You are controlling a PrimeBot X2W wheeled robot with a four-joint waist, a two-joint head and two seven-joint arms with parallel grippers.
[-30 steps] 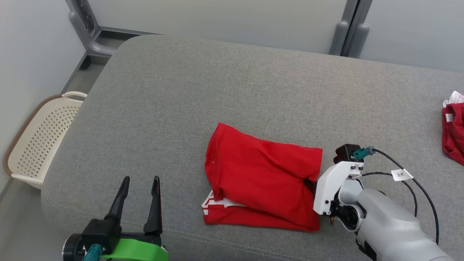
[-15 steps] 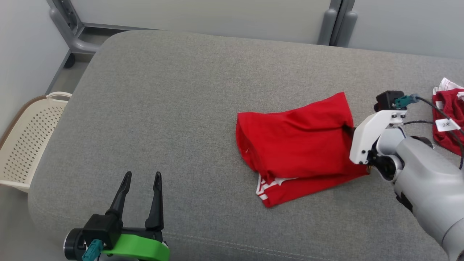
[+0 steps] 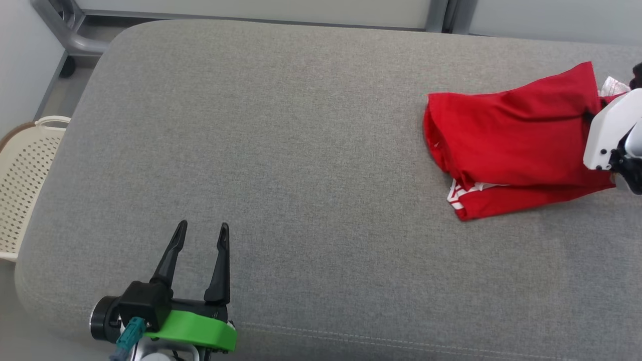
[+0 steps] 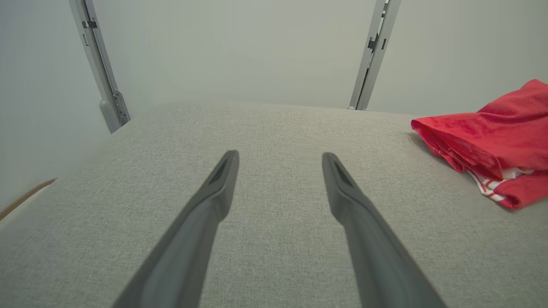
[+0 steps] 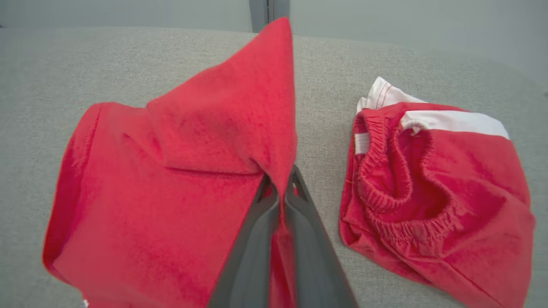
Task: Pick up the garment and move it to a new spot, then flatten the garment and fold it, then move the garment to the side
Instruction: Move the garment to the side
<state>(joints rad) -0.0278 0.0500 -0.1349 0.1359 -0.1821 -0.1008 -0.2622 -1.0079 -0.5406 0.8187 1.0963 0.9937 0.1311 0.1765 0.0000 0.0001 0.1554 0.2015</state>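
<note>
The garment (image 3: 511,143) is a folded red piece with white stripes at one edge, lying at the right side of the grey cushion (image 3: 281,150). My right gripper (image 5: 280,186) is shut on its right edge, and the cloth rises in a peak from the fingers. In the head view the white wrist of that arm sits against the garment's right end. The garment (image 4: 492,137) also lies to the right in the left wrist view. My left gripper (image 3: 200,235) stands open at the cushion's front left, well away from the cloth, with nothing between its fingers.
A second red garment with an elastic waistband and white trim (image 5: 432,188) lies just right of the held one. A cream perforated basket (image 3: 22,185) stands on the floor off the cushion's left edge. Grey metal posts (image 4: 96,64) rise behind the cushion.
My right gripper has closed on the garment's edge and dragged it to the right across the cushion, toward the second red garment. The head camera has shifted too. The left gripper stays open.
</note>
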